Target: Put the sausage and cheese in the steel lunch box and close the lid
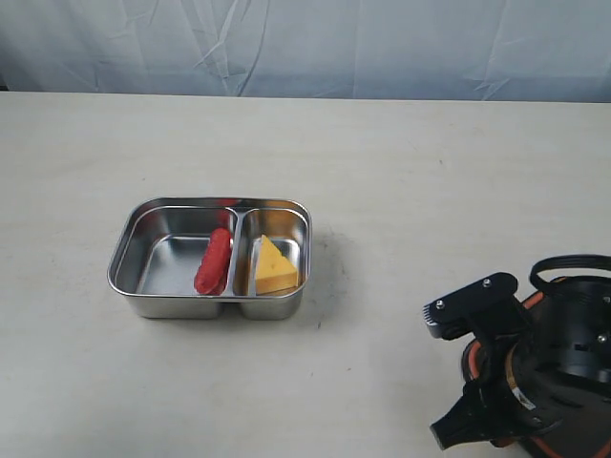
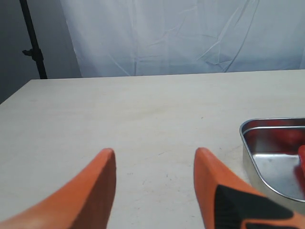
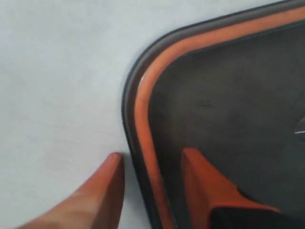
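The steel lunch box [image 1: 129,250] stands left of the table's middle. In its larger compartment lies the red sausage [image 1: 213,260], and the yellow cheese [image 1: 274,266] wedge rests in the smaller one. The dark lid [image 3: 228,95] lies on the table with its orange rim facing up, mostly hidden under the right arm [image 1: 535,372] in the exterior view. My right gripper [image 3: 151,153] is open and straddles the lid's edge near a corner, one finger outside and one inside the rim. My left gripper [image 2: 155,150] is open over bare table beside the lunch box [image 2: 248,143], holding nothing.
A pale tabletop [image 1: 401,172] stretches all round the box. A white cloth backdrop [image 1: 305,48] hangs behind the far edge. A black stand [image 2: 32,43] rises past the table's far corner in the left wrist view.
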Controlling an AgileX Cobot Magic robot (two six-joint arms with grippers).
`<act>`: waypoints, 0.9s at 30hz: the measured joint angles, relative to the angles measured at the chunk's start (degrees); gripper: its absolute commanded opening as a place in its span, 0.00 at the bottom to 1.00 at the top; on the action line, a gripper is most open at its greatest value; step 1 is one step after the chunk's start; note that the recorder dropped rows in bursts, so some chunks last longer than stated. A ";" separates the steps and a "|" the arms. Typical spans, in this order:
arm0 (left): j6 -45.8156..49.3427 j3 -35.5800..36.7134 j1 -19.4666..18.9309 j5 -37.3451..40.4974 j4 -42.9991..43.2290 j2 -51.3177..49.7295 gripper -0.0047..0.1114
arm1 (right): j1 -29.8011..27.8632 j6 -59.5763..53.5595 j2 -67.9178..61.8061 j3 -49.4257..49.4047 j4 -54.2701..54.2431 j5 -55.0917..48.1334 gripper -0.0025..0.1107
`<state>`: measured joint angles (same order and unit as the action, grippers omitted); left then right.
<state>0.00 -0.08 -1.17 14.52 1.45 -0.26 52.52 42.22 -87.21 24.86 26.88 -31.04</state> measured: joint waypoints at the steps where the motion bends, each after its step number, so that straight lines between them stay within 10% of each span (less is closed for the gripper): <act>1: 0.00 0.00 0.00 0.00 0.00 0.00 0.46 | 0.11 0.40 -0.29 0.00 0.14 0.28 0.27; 5: 0.00 0.00 0.00 0.00 0.00 0.00 0.46 | 0.28 0.77 -1.91 0.31 0.06 1.74 0.02; 27: 0.00 0.00 0.00 0.00 0.00 0.00 0.46 | 0.28 2.70 20.20 8.26 -5.15 3.91 0.02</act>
<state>0.00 -0.08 -1.17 14.52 1.45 -0.26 52.80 44.92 -67.01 33.12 21.73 -27.13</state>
